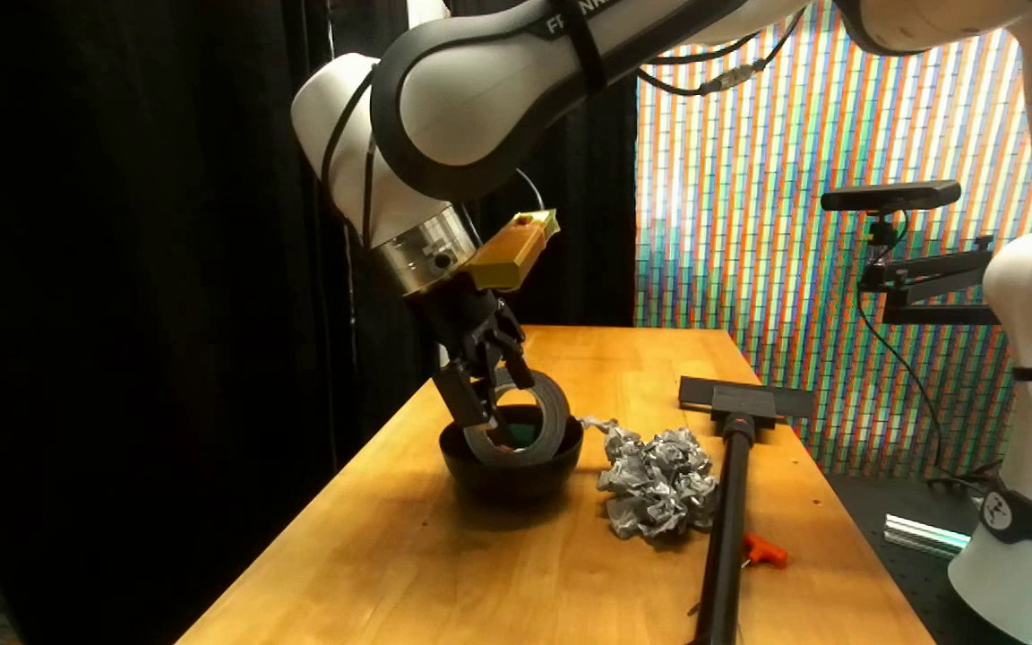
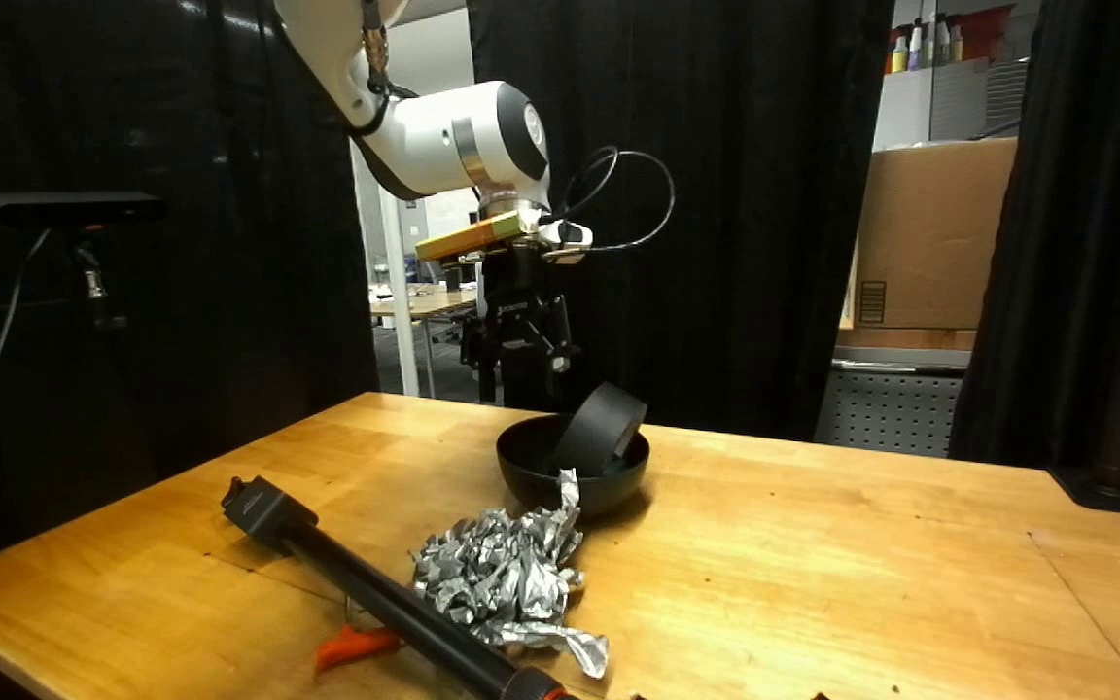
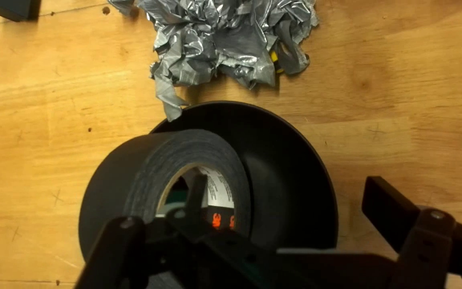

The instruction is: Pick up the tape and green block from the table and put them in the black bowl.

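Black bowl (image 2: pixel 609 494): one, upright on the counter (image 2: pixel 813 583), near its far edge in an exterior view.
Tape (image 2: pixel 604 428): one black roll, tilted inside the bowl, its upper part standing above the rim.
Green block (image 1: pixel 521 435): one, in the bowl, partly hidden — a green patch shows through the roll's centre hole.
Hand (image 3: pixel 289 196): one, black, jaws spread wide, above the bowl; in the wrist view one jaw overlaps the roll — contact cannot be told.
Silver mass (image 1: pixel 659 484): one, crumpled, just beside the bowl.
T-shaped tool (image 1: pixel 729 515): one, black, lying near the counter's right edge in an exterior view.
Small red item (image 1: pixel 765 550): one, beside the tool's shaft.
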Controlling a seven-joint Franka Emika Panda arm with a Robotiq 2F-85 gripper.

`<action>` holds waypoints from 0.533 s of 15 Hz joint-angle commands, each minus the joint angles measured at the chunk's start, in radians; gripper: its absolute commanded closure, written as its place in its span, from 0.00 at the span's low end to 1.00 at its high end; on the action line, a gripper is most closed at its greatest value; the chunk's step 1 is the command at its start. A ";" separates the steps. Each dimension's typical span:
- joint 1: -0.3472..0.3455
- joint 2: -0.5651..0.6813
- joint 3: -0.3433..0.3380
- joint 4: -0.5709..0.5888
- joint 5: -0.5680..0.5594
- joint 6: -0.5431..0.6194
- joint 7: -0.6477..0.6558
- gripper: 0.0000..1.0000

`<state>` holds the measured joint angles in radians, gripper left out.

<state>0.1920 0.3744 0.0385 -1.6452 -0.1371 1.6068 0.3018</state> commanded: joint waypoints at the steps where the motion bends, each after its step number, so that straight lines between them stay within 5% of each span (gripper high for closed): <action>1: 0.002 -0.008 0.005 0.025 -0.023 -0.024 0.002 0.00; 8: -0.005 -0.014 0.004 0.025 -0.028 -0.015 -0.003 0.00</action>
<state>0.1903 0.3717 0.0381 -1.6359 -0.1457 1.6059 0.3007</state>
